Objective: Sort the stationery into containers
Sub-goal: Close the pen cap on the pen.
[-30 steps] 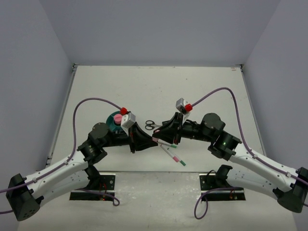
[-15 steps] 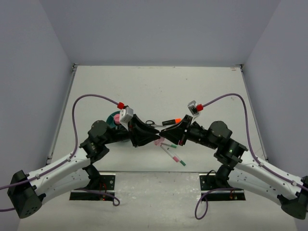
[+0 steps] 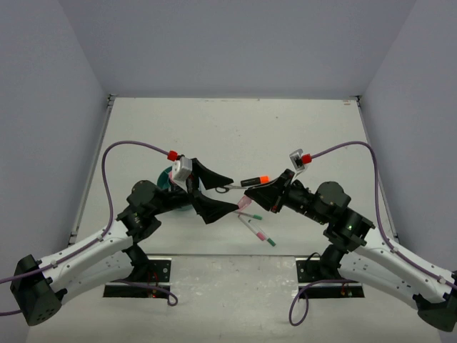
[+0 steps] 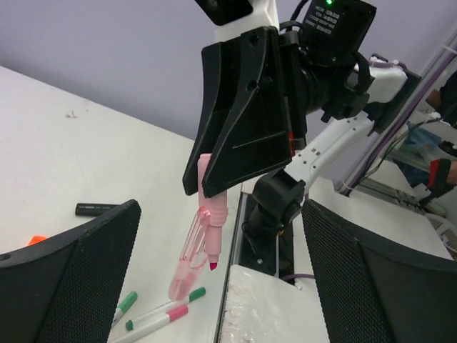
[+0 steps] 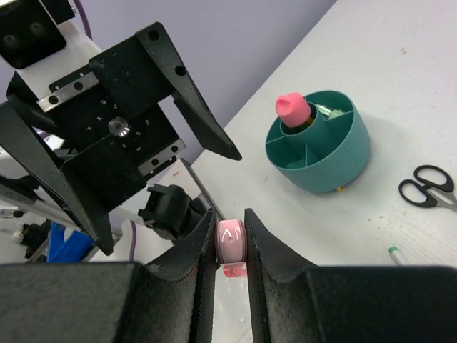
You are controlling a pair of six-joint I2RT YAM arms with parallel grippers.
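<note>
Right gripper [image 5: 229, 219] clamps pink tube [image 5: 230, 243]. Left wrist view shows the tube hanging tip-down, white pens [image 4: 158, 317] lying nearby. Left gripper [image 3: 223, 194] gapes wide, empty, facing it. Only right wrist view shows organizer [image 5: 335, 161] clearly, pink-capped item [image 5: 293, 107] inside, scissors [image 5: 427, 189] beside.

The white table [image 3: 300, 128] carries a teal organizer [image 5: 318, 153], scissors [image 5: 426, 187], an orange-capped highlighter [image 3: 253, 180] and white pens [image 3: 258, 232].

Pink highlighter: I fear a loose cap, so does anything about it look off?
Yes. The pink highlighter hangs from the right hand, pinched at its top end only. Its clear cap looks skewed from the body's line, perhaps half off; the pink tip shows.
</note>
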